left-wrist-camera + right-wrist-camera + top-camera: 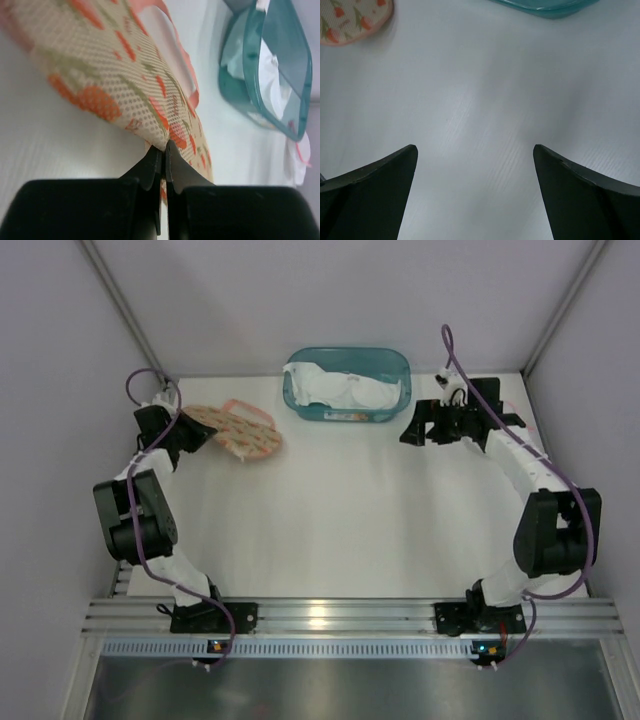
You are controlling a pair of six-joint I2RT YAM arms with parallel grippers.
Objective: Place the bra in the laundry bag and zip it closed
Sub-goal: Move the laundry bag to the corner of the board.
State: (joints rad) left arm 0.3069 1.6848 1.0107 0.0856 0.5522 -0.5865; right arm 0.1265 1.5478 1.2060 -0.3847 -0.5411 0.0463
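The laundry bag (240,429) is a round beige mesh pouch with orange flowers and pink trim, lying at the back left of the table. My left gripper (196,432) is shut on its near edge; the left wrist view shows the mesh (115,80) pinched between my fingertips (164,149). The white bra (345,388) lies inside a teal plastic basket (296,400) at the back centre, also in the left wrist view (252,75). My right gripper (412,430) is open and empty over bare table, right of the basket; its fingers (385,185) stand wide apart.
Grey walls close the table at the back and both sides. The bag's edge shows at the top left of the right wrist view (350,20), and the basket's rim (545,7) at the top.
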